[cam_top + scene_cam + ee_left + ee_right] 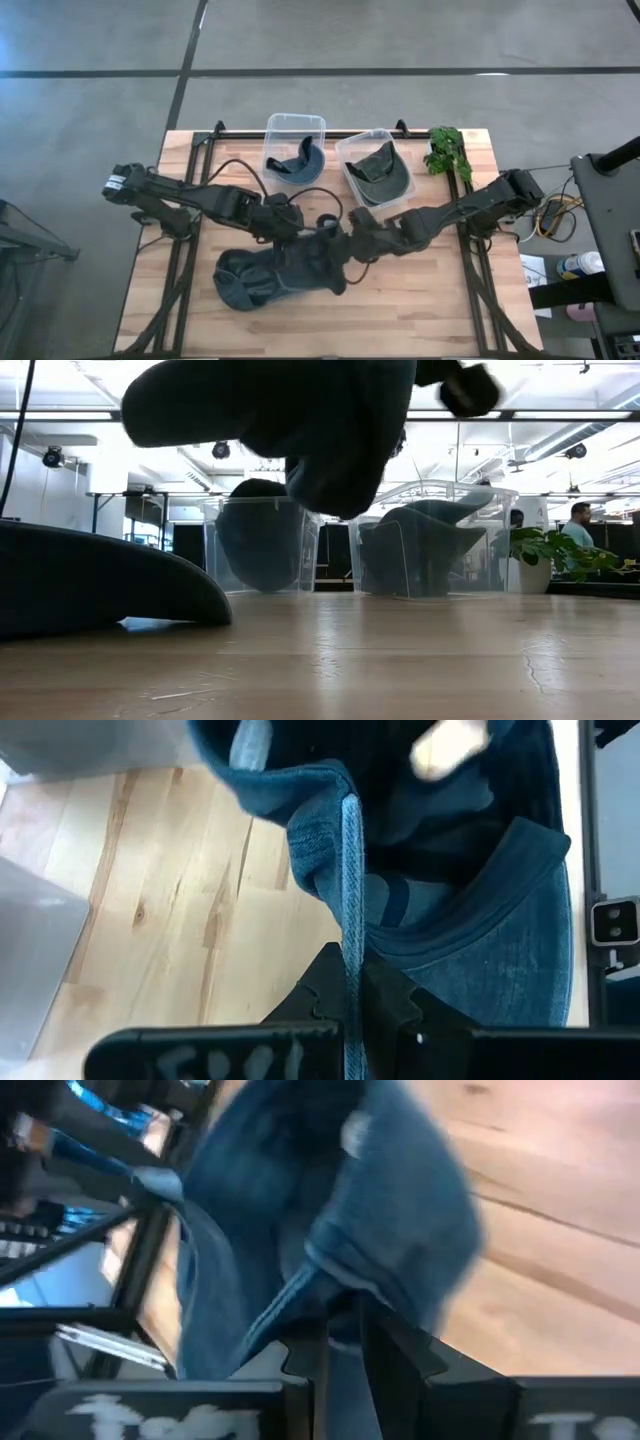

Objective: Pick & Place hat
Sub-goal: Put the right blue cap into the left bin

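A dark blue denim hat (315,265) hangs over the middle of the table, held between my two grippers; the low view shows this hat (290,420) clear of the wood. My left gripper (350,960) comes from the table's left and is shut on it. My right gripper (343,1315) comes from the right and is also shut on it. In the high view they meet above the hat, left gripper (290,222), right gripper (352,245). A second dark blue mass (245,282) lies on the table beside it, resting on its underside (90,580). My left gripper pinches a narrow stitched edge of the hat (350,900) between its two fingers; the edge runs along the fingers. The fingers slant down from the table's left. The hat hangs past them, its brim (500,930) beyond, clear of the table. My right gripper pinches a fold of the hat's denim (335,1280) between its two fingers, slanting down from the table's right. The cloth bunches just beyond the fingertips and hangs below; one layer or several, I cannot tell.
Two clear bins stand at the far edge: the left bin (272,128) holds a blue hat (298,165), the right bin (345,150) a grey-green hat (380,170). A green plant (447,150) stands at the far right. Bare wood lies toward the near edge.
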Tool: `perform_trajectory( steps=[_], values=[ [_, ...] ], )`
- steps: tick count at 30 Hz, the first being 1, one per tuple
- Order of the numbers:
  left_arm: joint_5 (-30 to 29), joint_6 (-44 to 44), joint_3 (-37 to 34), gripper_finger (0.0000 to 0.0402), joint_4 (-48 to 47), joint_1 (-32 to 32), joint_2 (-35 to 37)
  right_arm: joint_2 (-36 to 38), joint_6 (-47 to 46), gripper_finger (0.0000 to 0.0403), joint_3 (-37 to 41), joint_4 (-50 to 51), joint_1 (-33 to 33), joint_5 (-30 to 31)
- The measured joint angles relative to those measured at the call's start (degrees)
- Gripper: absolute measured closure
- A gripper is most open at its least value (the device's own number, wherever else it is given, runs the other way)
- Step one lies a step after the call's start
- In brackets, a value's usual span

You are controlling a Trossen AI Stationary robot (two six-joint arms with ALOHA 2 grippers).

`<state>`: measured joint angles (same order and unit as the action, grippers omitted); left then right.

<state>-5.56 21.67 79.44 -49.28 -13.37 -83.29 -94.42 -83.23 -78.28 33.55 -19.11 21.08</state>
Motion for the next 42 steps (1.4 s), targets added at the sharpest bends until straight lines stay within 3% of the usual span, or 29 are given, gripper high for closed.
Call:
perform_trajectory(
  steps=[3,7,15,22,33,38,42],
  values=[
    [0.4,0.0,0.0,0.0392,1.9,0.0,0.0,-1.9,2.2,0.0344,0.2,-4.4,1.4,-0.4],
    [0.7,0.0,0.0,0.0392,3.8,0.0,0.0,-5.7,4.2,0.0344,0.2,-9.8,2.4,-5.3],
    [1.0,3.4,-0.3,0.0392,2.8,0.0,-0.3,-11.7,0.4,0.0344,0.2,-8.3,2.5,-9.7],
    [2.1,4.6,-7.9,0.0392,4.8,0.2,-4.4,-13.8,-2.3,0.0344,0.2,-8.6,2.3,-10.6],
    [3.5,7.1,-14.8,0.0392,12.9,0.4,-6.6,-19.5,-2.0,0.0344,0.2,-18.9,0.5,-10.9],
    [3.5,7.9,-16.7,0.0392,12.3,0.4,-6.6,-16.0,-0.8,0.0344,0.2,-18.2,-1.3,-7.7],
    [5.0,9.5,-17.5,0.0392,9.5,0.4,-6.6,-11.4,-5.0,0.0344,0.1,-9.4,-3.1,1.4]
  ],
)
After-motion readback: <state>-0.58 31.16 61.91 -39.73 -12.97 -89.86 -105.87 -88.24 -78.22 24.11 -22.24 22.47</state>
